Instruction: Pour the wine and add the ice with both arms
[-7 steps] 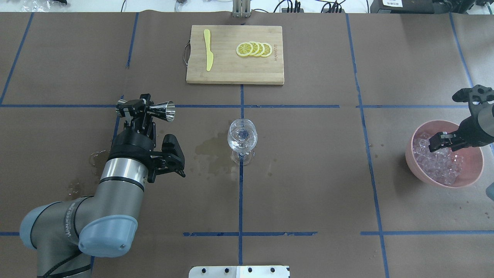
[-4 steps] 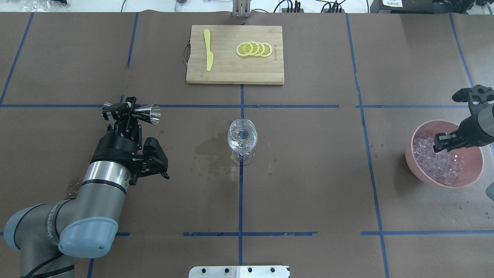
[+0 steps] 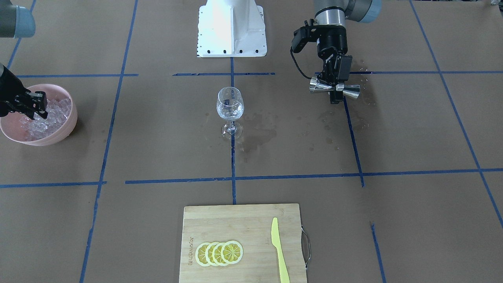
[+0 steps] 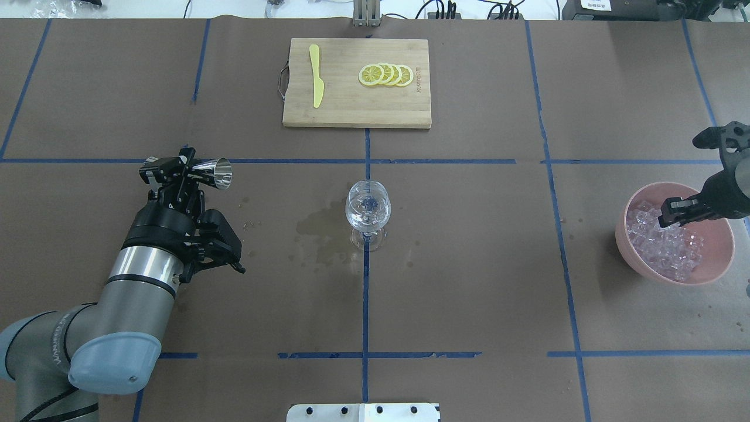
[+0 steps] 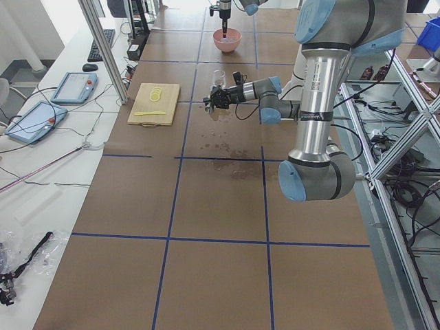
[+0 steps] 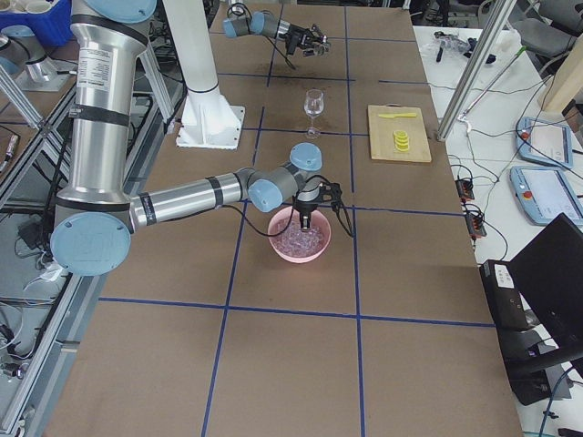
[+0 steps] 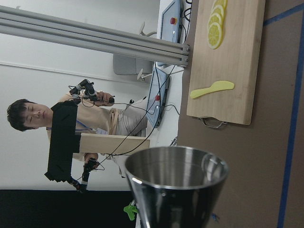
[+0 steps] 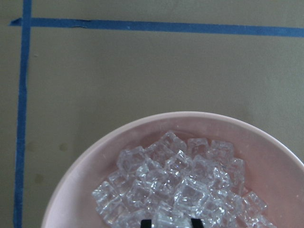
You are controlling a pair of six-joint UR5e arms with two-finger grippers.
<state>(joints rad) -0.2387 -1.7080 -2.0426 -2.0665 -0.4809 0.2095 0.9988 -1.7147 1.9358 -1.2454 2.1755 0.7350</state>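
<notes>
The Left gripper [image 4: 186,170], at the table's left, is clamped across the waist of a steel jigger [image 4: 215,172]. The jigger lies on its side, one mouth toward the wine glass [image 4: 368,208] at centre. Wine cannot be made out in either vessel. The Right gripper [image 4: 671,212] hangs over the ice [image 8: 180,185] in the pink bowl [image 4: 720,252] at far right. Its fingertips [image 8: 195,222] straddle one cube, but whether they pinch it cannot be told.

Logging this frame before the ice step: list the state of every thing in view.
left gripper, shut on the jigger.
jigger, held on its side above the table.
pink bowl, upright, heaped with ice.
right gripper, fingertips at the ice; open or shut unclear.
wine glass, upright, no ice inside.
lemon slices, fanned on the board.
knife, flat on the board.
</notes>
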